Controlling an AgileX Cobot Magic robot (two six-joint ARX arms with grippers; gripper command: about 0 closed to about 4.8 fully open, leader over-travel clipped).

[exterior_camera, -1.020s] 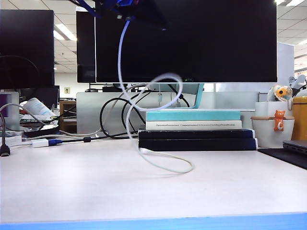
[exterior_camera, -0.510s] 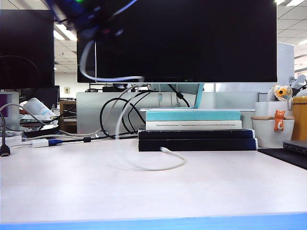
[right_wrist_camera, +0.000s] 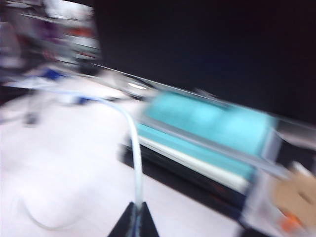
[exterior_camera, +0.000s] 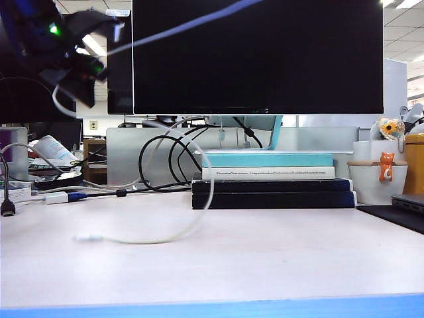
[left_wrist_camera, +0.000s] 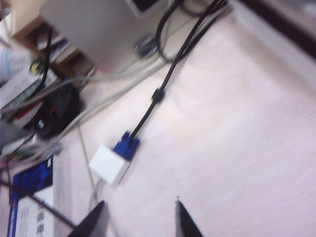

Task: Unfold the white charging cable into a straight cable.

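Note:
The white charging cable [exterior_camera: 211, 189] slants down from the top edge of the exterior view toward my left gripper [exterior_camera: 81, 79]. From there it arcs down to the table, and its free plug [exterior_camera: 86, 237] lies flat at the left. My left gripper [left_wrist_camera: 140, 213] hangs high at the upper left, open, with only bare table between its fingers. Whether the cable still rests on that arm I cannot tell. My right gripper [right_wrist_camera: 137, 210] is above the exterior view's top edge. It is shut on the cable [right_wrist_camera: 134, 143], which rises out of its tips and curves away.
A big black monitor [exterior_camera: 258, 56] stands behind a stack of books [exterior_camera: 265, 179]. Black looped cables [exterior_camera: 156, 165] sit to their left. A white adapter [left_wrist_camera: 109, 164] with a blue plug [left_wrist_camera: 127, 146] lies far left. A white cup [exterior_camera: 374, 179] stands at the right.
My left arm has swung from the top middle to the upper left. The hanging loop has opened out, and the cable's free end has slid left across the table.

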